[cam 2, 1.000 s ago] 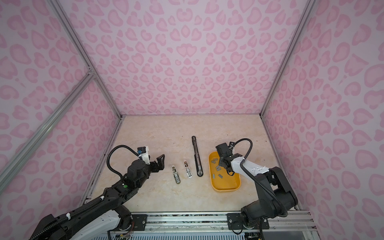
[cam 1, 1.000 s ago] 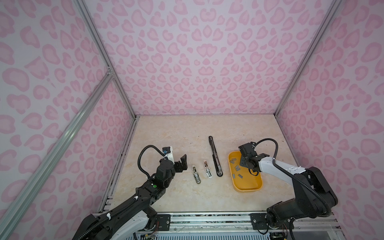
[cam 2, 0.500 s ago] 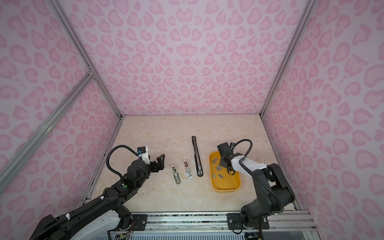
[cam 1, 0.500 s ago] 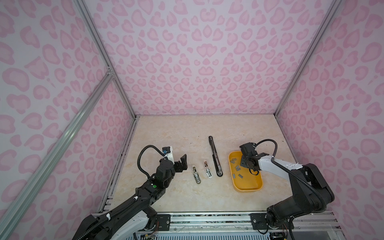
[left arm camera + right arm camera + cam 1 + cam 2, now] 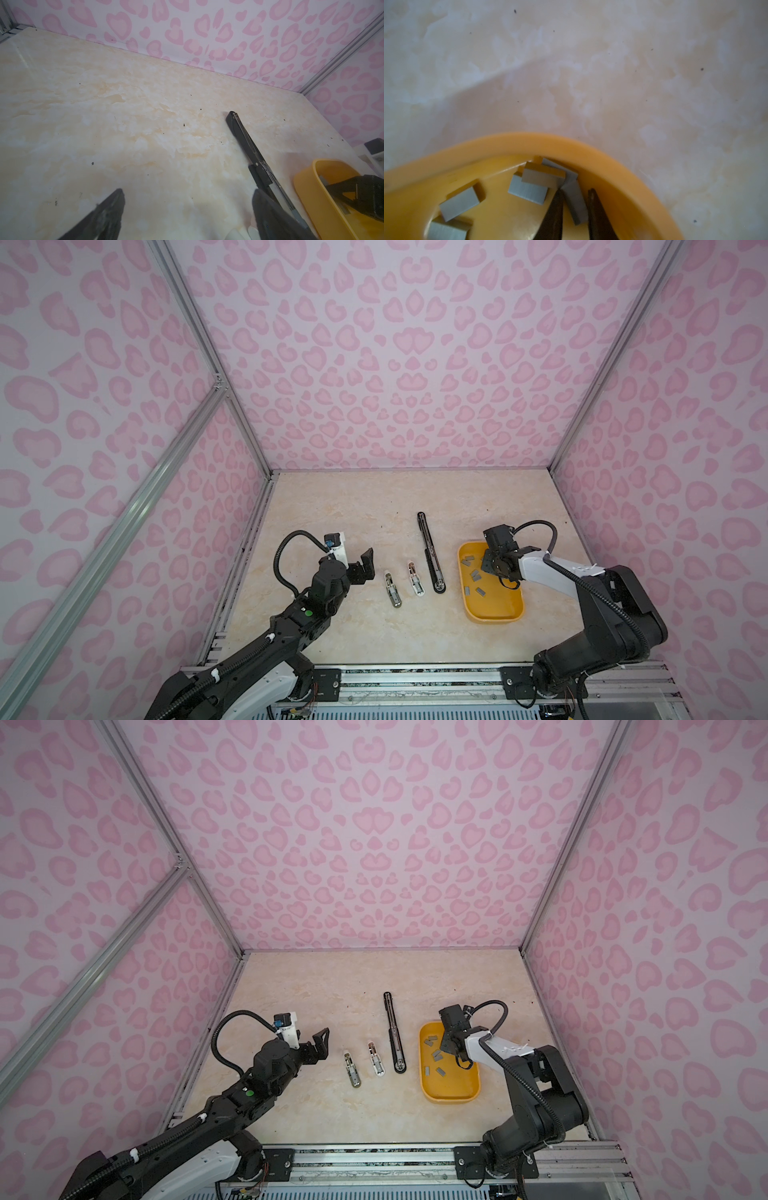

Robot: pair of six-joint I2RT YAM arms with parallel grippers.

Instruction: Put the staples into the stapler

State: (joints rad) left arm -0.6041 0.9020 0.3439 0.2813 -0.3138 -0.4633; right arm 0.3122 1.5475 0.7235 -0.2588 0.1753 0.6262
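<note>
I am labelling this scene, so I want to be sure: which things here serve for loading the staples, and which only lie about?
For the job: staple strips, one between the right tool's open fingers; yellow tray holding them; long black stapler and two small staplers (which gets loaded, unclear).
Just lying about: dark specks on the table; left tool, open, holding nothing.

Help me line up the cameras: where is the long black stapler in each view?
In a top view: long black stapler mid-table, left of the yellow tray.
In a top view: stapler again left of tray.
Left wrist: runs diagonally beside the tray.
Right wrist: not in it.
Shared landmark: the yellow tray.
</note>
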